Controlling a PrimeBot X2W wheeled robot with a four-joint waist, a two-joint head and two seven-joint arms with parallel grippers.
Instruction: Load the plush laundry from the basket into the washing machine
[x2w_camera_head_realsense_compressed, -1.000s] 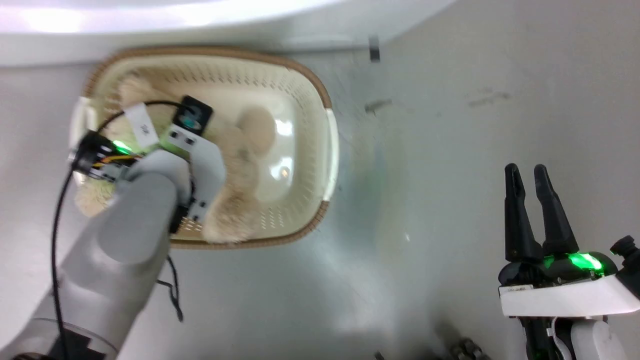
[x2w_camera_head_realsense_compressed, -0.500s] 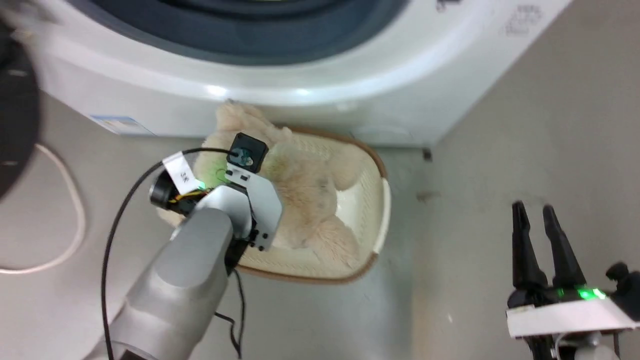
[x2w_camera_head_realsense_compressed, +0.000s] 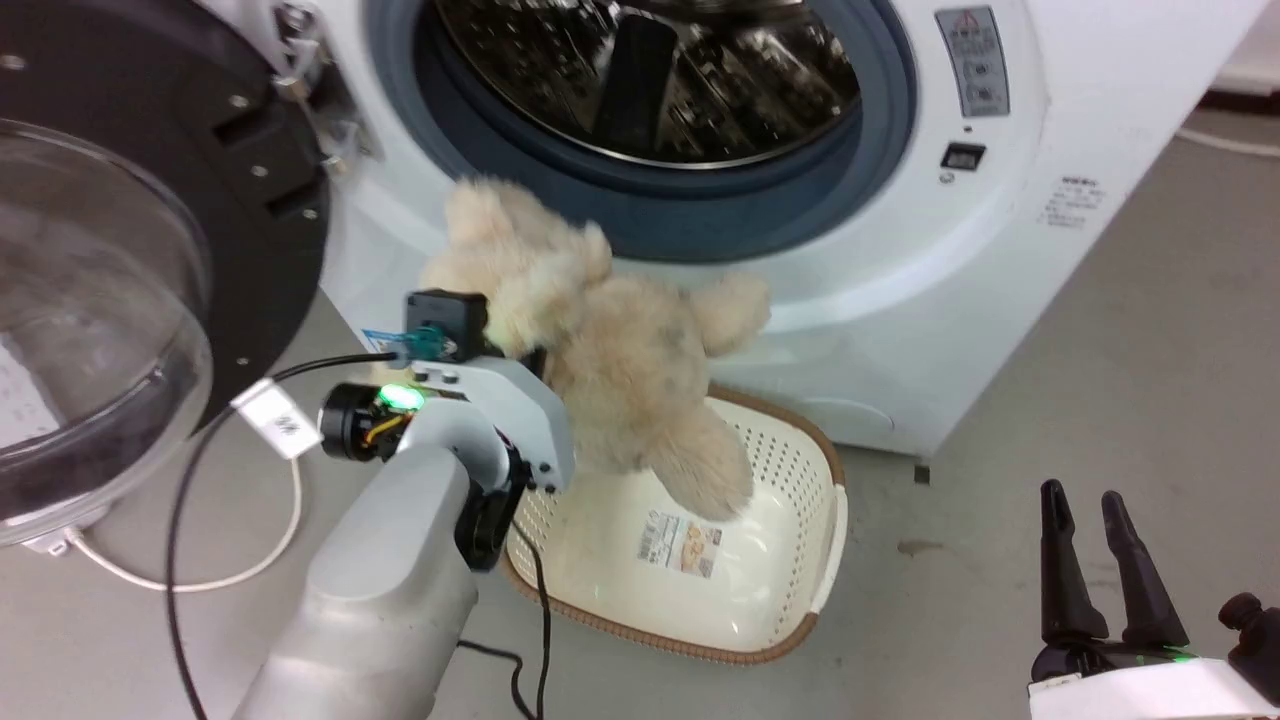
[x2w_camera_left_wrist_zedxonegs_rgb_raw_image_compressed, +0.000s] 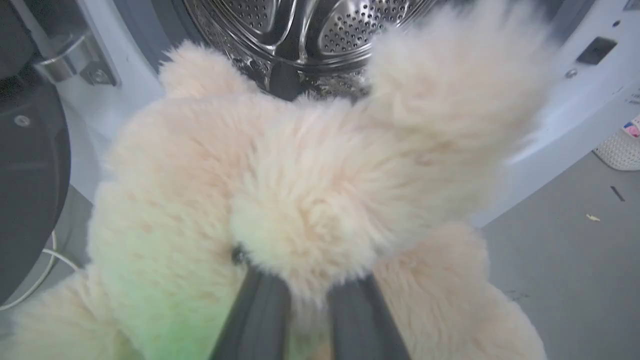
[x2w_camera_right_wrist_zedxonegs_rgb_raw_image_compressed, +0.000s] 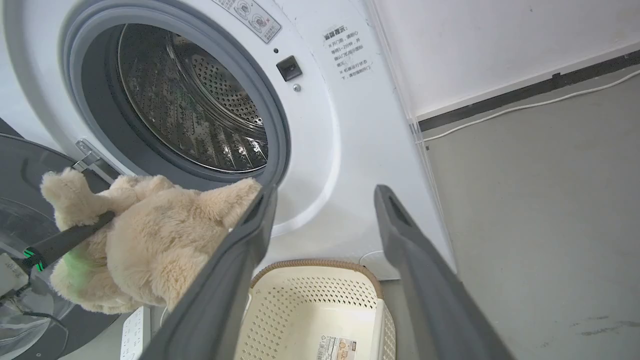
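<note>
centre frame, the left gripper (x2w_camera_left_wrist_zedxonegs_rgb_raw_image_compressed: 306, 295) pinches the plush laundry (x2w_camera_head_realsense_compressed: 620, 370) above the basket (x2w_camera_head_realsense_compressed: 832, 500), ready for the washing machine (x2w_camera_head_realsense_compressed: 1000, 240). lower right, the right gripper (x2w_camera_head_realsense_compressed: 1098, 530) idles parted, empty.

Cream plush laundry (x2w_camera_head_realsense_compressed: 620, 370) — aloft above basket (x2w_camera_head_realsense_compressed: 800, 590)

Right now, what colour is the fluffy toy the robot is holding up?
Cream-beige all over, with shaggy fur. The plush toy shows best in the head view.

Cream-beige shaggy plush laundry (x2w_camera_head_realsense_compressed: 610, 360), cream-white perforated basket (x2w_camera_head_realsense_compressed: 790, 470) with brown woven rim, white washing machine (x2w_camera_head_realsense_compressed: 1000, 250), grey gasket
</note>
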